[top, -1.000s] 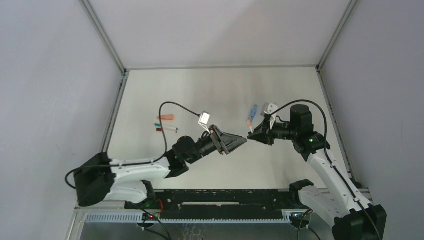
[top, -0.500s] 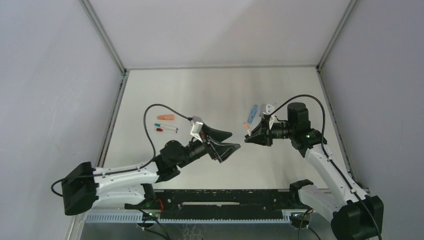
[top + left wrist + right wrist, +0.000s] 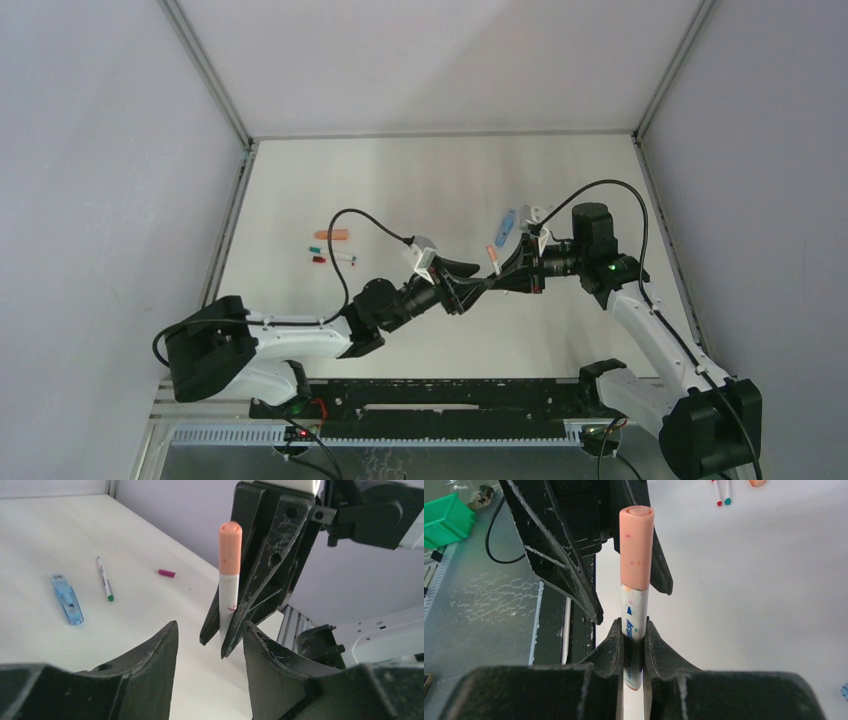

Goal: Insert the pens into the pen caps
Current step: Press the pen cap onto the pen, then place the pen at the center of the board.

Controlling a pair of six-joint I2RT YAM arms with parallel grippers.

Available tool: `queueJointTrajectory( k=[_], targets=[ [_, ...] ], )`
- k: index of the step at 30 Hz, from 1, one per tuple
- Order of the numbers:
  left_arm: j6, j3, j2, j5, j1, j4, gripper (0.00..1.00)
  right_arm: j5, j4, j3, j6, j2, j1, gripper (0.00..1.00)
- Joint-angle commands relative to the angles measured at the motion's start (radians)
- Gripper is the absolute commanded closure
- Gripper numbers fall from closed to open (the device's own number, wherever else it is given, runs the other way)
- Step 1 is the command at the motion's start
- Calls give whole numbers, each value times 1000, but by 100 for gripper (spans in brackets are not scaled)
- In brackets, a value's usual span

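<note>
Grips pen point(image 3: 634, 605) in right pincer point(image 3: 633, 627), jaws pinched nearly shut on the lower white barrel, printed letters just above the fingertips. Carries salmon cap point(image 3: 636, 545) seated on the pen's upper end, well above the right fingertips, cap top flat and round. Points pen upward, crosswise to the right pincer's axis. Holds left pincer partly open, nothing clamped; jaws flank the pen's barrel, one each side, gap visible on both sides in left wrist view. Cannot tell whether either left finger brushes the right pincer's tips. Meets tip to tip in top view, both pincers raised off the counter point(image 3: 75, 530).

Has light blue tool point(image 3: 66, 599) lying flat on counter ahead and left of the left pincer, just beyond the right pincer on its far side. Shows green-tipped pen point(image 3: 104, 578) beside that blue tool, near but apart, and magenta cap point(image 3: 166, 573) a bit farther on, nearer the right pincer. Shows another group well apart from left pincer, off to its left and farther out: orange cap point(image 3: 333, 235) plus teal-tipped pen point(image 3: 335, 251) and red-tipped pen point(image 3: 338, 259) side by side. Catches same group at top edge of right wrist view, far beyond right pincer.
</note>
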Motion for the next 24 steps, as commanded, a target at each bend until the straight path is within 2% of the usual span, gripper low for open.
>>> queueJointTrajectory(
  k=[1, 14, 16, 23, 24],
  targets=[
    [13, 58, 21, -43, -6, 148, 47, -30, 30, 38, 12, 6, 7, 99],
    [-44, 116, 132, -2, 2, 254, 53, -30, 27, 38, 12, 13, 9, 96],
    [-54, 123, 144, 2, 7, 257, 60, -33, 27, 38, 12, 15, 10, 95],
    [-89, 122, 163, 27, 31, 258, 97, -33, 26, 38, 9, 15, 11, 93],
    [-92, 121, 163, 32, 33, 257, 100, -32, 25, 38, 7, 16, 11, 92]
  ],
)
